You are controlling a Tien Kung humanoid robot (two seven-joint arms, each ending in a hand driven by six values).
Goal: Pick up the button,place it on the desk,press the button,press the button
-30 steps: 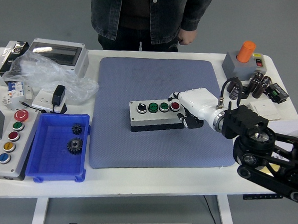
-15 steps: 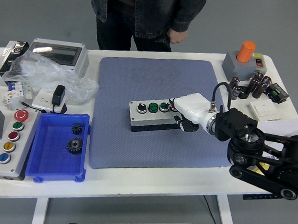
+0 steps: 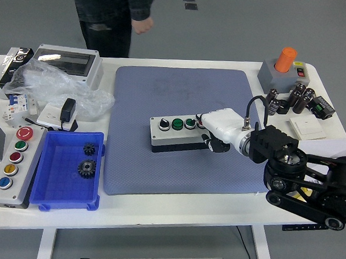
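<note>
We see the button box (image 3: 181, 134) lying mid-way on the grey mat (image 3: 180, 95). Our right hand (image 3: 215, 127) rests over its right end, fingers curled down on the end button, grasping nothing.

A second ago my right hand (image 3: 216, 127) sat at the right end of the button box (image 3: 181, 134) with the red button uncovered just left of my fingers. Since then I have slid left and lower over that end, and my fingers now lie on top of the red button, hiding most of it; in the last half second my hand has hardly shifted. My forearm has swung with it, nearer and more to the left. The person (image 3: 112, 13) at the far side, earlier standing behind the middle of the mat, has walked off to the left.
</note>
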